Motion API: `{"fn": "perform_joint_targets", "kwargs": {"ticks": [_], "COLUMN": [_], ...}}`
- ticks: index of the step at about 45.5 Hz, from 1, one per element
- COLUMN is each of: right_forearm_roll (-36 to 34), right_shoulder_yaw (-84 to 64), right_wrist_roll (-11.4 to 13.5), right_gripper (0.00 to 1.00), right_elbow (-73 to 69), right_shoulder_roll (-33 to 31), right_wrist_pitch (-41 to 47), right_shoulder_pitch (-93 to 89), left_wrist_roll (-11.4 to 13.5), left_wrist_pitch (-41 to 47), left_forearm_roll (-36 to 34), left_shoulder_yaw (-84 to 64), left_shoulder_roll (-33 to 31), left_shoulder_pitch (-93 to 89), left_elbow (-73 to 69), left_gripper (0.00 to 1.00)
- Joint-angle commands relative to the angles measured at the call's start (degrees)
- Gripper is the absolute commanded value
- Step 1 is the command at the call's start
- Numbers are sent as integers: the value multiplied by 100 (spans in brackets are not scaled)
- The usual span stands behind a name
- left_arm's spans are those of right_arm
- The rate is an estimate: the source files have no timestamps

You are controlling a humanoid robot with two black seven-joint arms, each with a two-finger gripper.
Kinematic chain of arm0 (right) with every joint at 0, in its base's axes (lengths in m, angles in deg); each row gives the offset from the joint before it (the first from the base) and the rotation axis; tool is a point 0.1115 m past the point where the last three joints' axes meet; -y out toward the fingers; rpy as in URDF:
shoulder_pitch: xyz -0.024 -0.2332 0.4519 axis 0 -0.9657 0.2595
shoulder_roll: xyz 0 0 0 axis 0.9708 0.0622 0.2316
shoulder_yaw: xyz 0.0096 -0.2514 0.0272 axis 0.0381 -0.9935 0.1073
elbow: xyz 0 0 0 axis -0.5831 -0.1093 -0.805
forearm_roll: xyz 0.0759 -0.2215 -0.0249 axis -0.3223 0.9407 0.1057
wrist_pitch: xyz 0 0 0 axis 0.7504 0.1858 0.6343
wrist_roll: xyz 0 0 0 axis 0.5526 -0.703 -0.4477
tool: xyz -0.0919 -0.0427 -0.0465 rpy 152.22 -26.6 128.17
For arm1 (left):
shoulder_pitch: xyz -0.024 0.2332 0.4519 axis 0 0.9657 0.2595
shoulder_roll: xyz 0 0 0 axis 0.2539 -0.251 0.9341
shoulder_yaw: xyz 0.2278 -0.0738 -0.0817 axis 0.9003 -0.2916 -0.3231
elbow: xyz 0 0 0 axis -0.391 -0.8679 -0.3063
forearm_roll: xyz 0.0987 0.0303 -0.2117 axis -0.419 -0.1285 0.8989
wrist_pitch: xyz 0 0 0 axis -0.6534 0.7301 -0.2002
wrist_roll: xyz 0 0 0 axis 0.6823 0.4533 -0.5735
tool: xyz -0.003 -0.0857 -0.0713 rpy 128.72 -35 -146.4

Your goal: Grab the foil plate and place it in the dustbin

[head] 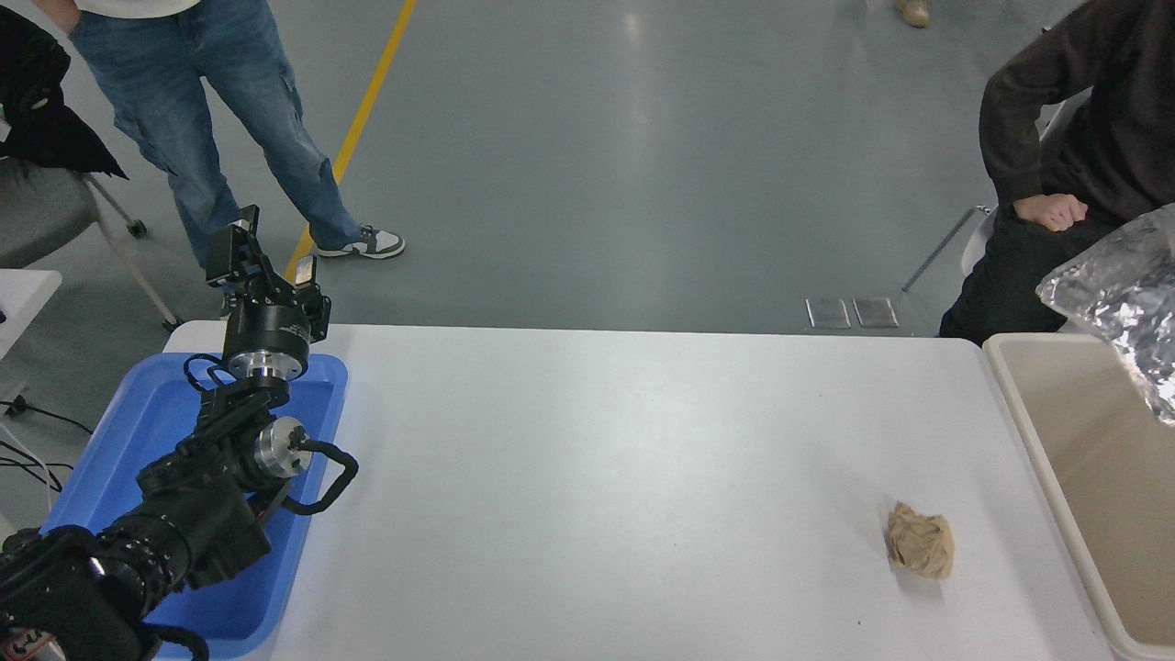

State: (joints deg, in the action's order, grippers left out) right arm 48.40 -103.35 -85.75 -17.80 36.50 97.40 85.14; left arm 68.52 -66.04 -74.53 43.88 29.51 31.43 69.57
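Note:
The foil plate (1124, 308) is a crinkled silver tray hanging in the air at the picture's right edge, above the far end of the dustbin (1083, 441); part of it is cut off by the frame. The dustbin is a beige bin standing against the table's right end. My right gripper is out of view, so what holds the plate is hidden. My left gripper (264, 262) is parked over the blue tray at the lower left, open and empty.
A crumpled brown paper ball (921, 540) lies on the white table (597, 459) near the bin. The blue tray (138, 431) sits at the left end. A person sits behind the bin (1074, 138); another stands at the far left (211, 110).

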Motion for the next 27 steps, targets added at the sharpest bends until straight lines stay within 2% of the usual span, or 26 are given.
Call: {"fn": "perform_joint_targets", "kwargs": {"ticks": [1,9,20,27], "right_forearm_roll": [-42,-744,-2317,-3065], "right_shoulder_yaw": [703,1019,1011,1028], "right_wrist_roll": [-99,-20,33,305], "right_gripper": [0,0,0,0], "right_elbow": [1483,2143,3101,3233], "right_shoulder_roll": [-125,-28,727,1044], "right_wrist_pitch": [-512,-1418,-1858,-2306], "right_shoulder_pitch": [-1928,-3449,-5040,-5411], "left_wrist_roll": [8,8,8,17], "left_wrist_pitch": [0,0,0,0], "left_forearm_roll": [2,2,2,2], "left_shoulder_yaw": [0,0,0,0], "left_shoulder_roll": [1,1,1,-8], "left_shoulder_pitch": [0,0,0,0], "left_elbow": [0,0,0,0], "left_gripper": [100,100,100,100]}}
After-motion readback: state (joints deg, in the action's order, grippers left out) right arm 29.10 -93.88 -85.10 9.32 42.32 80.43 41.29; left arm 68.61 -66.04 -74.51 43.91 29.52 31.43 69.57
